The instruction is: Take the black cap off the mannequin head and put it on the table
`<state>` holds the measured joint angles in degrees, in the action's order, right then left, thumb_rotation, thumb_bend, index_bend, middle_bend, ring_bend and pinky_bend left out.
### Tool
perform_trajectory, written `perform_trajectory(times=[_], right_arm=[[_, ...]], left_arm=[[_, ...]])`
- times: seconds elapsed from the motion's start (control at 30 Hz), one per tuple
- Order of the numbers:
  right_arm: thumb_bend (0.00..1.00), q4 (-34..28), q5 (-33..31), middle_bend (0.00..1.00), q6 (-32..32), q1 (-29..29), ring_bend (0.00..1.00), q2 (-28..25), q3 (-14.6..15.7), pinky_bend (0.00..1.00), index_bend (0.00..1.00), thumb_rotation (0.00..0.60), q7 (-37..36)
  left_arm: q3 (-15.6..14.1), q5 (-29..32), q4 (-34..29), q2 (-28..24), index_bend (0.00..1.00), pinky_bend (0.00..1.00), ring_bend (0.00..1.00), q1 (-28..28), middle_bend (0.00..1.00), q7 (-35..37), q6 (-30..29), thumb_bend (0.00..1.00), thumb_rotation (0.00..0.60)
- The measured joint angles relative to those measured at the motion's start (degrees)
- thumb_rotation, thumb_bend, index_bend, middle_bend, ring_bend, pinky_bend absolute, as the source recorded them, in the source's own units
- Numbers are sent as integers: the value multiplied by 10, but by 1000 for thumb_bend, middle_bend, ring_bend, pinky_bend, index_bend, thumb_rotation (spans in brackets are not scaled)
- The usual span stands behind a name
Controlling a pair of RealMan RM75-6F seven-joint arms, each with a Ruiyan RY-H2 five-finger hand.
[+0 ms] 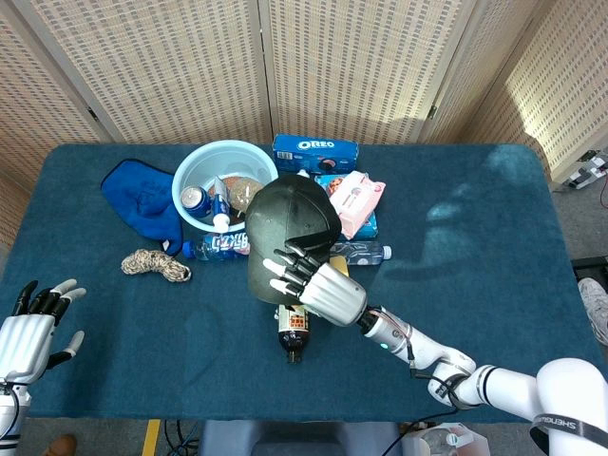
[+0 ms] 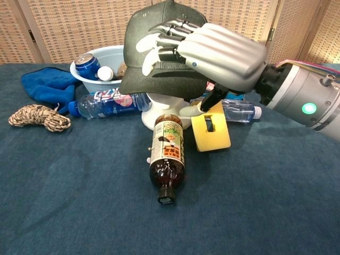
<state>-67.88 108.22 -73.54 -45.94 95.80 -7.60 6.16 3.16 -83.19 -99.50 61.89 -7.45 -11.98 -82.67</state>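
The black cap (image 1: 293, 217) (image 2: 151, 24) sits on a white mannequin head (image 2: 166, 110) at the table's middle; only the head's lower part shows under the brim. My right hand (image 1: 319, 287) (image 2: 215, 50) reaches over the cap's front from the right. Its fingers (image 2: 154, 45) hover spread over the brim, in front of the crown. The thumb hangs below the brim near the mannequin's neck, apart from the cap. My left hand (image 1: 30, 328) hovers at the table's near left edge, fingers apart, holding nothing.
A brown tea bottle (image 1: 294, 334) (image 2: 167, 155) lies in front of the mannequin, with a yellow tag (image 2: 211, 127) beside it. Behind are a light blue bowl (image 1: 202, 161) of items, a blue bottle (image 2: 109, 101), a rope bundle (image 2: 37, 117), a blue cloth (image 1: 142, 195), an Oreo box (image 1: 315, 150) and a tissue pack (image 1: 359, 199).
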Motion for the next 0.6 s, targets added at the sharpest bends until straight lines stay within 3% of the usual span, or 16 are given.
perform_trajectory(times=[0.23, 0.6], right_arm=[[220, 46, 1, 201, -26, -18, 2, 27, -3, 0, 365, 600, -24], [447, 104, 0, 280, -68, -41, 61, 55, -5, 0, 567, 600, -56]], left_arm=[[0, 0, 1, -1, 246, 19, 163, -2, 162, 3, 1, 293, 600], [0, 2, 2, -3, 251, 19, 163, -3, 162, 6, 4, 293, 600]])
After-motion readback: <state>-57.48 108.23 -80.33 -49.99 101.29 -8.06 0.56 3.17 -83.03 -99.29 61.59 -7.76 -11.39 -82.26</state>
